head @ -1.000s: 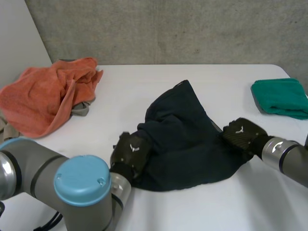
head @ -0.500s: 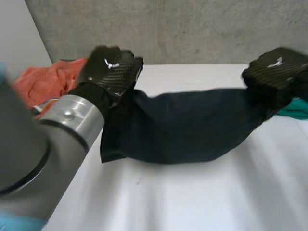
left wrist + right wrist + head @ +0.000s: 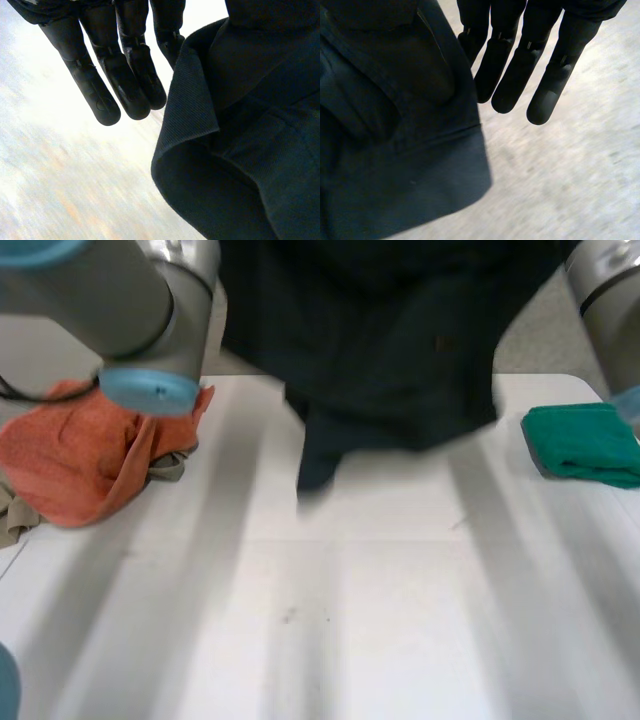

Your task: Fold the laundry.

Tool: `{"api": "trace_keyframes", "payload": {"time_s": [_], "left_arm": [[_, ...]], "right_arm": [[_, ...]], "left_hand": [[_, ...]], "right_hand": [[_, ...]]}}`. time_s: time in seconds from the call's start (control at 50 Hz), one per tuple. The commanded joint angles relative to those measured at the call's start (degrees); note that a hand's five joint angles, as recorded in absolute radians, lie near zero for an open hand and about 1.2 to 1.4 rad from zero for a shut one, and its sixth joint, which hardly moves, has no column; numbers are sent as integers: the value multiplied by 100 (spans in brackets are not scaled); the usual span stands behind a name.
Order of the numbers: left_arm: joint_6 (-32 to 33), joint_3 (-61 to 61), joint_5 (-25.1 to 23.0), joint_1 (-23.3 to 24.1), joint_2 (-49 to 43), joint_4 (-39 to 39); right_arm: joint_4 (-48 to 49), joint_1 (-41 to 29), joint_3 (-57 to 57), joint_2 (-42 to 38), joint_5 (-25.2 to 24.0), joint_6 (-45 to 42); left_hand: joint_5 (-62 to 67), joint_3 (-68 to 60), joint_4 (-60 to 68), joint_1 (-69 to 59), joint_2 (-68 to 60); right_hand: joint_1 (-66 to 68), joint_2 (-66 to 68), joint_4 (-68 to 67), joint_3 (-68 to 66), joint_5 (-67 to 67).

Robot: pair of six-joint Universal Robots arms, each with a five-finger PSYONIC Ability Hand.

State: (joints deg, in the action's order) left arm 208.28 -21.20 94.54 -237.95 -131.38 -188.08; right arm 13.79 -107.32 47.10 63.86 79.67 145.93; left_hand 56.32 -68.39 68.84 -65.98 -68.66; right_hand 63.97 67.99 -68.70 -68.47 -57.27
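While left hand [image 3: 125,75] and right hand [image 3: 520,65], fingers straight, pinch its top edge, dark garment [image 3: 380,340] hangs spread above the tabletop [image 3: 380,620], probably to flatten it for folding.

The garment [image 3: 380,360] hangs above the table [image 3: 400,620], between a crumpled heap [image 3: 90,455] left and a folded cloth [image 3: 585,445] right.

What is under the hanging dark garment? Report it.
Bare white table lies under the hanging dark garment; the orange towel and green cloth lie off to its sides. The table's far edge behind the garment is covered.
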Motion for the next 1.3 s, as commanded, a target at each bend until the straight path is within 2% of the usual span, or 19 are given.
{"api": "trace_keyframes", "payload": {"time_s": [0.02,0.1,0.22,0.36,0.44,0.5,0.6,0.64,0.66,0.68,0.82,0.92,1.04,1.14,1.3], "left_arm": [[-243,-1127,-41,117,725,393],[-498,-2445,-50,126,1227,597],[-675,-4153,-32,126,1677,606],[-675,-5280,-32,205,1371,659],[-648,-5123,-23,196,668,668],[-657,-4693,-32,152,88,711],[-657,-4341,-32,144,-230,834],[-657,-4314,-23,143,-230,835],[-666,-4305,-23,143,-221,826],[-683,-4288,-41,143,-204,817],[-648,-4051,-41,143,-238,791],[-631,-3866,-50,143,-362,782],[-613,-3541,-23,135,-643,791],[-613,-3400,-23,135,-740,782],[-578,-3162,-14,126,-968,834]], "right_arm": [[-953,9,298,372,-205,102],[-1781,53,571,504,-399,102],[-3003,53,1099,399,-443,-21],[-3839,18,1442,-637,-303,-697],[-3779,0,1302,-1270,-250,-742],[-3201,-17,1126,-1814,-180,-654],[-2373,-61,1248,-1957,-153,-321],[-2197,-70,1354,-1904,-171,-180],[-2048,-61,1459,-1800,-162,-40],[-2003,-44,1494,-1729,-153,22],[-1950,0,2241,-499,-189,348],[-2003,44,3014,11,-267,348],[-1977,228,4059,495,-583,-46],[-1766,431,4570,513,-795,-574],[-879,440,4773,127,-795,-733]], "left_hand": [[1368,-1161,1116,-1402,-1134],[1368,-1161,1116,-1402,-1134],[1368,-1161,1116,-1402,-1134],[1368,-1161,1116,-1402,-1134],[1368,-1161,1116,-1402,-1134],[1368,-1161,1116,-1402,-1134],[1368,-1161,1116,-1402,-1134],[1368,-1161,1116,-1402,-1134],[1368,-1161,1116,-1402,-1134],[1368,-1161,1116,-1402,-1134],[1368,-1161,1116,-1402,-1134],[1368,-1161,1116,-1402,-1134],[1368,-1161,1116,-1402,-1134],[1368,-1161,1116,-1402,-1134],[1368,-1161,1116,-1402,-1134]], "right_hand": [[1603,1201,-1130,-1153,-1273],[1603,1201,-1130,-1153,-1273],[1603,1201,-1130,-1153,-1273],[1603,1201,-1130,-1153,-1273],[1603,1201,-1130,-1153,-1273],[1603,1201,-1130,-1153,-1273],[1603,1201,-1130,-1153,-1273],[-1401,-1804,1875,1852,1731],[-5015,-5418,5489,5466,5345],[-5397,-5799,5870,5847,5727],[-5397,-5799,5870,5847,5727],[-3675,-4078,4149,4126,4006],[-2917,-3320,3391,3368,3247],[-2899,-3301,3372,3350,3229],[-2865,-3268,3339,3316,3195]]}}
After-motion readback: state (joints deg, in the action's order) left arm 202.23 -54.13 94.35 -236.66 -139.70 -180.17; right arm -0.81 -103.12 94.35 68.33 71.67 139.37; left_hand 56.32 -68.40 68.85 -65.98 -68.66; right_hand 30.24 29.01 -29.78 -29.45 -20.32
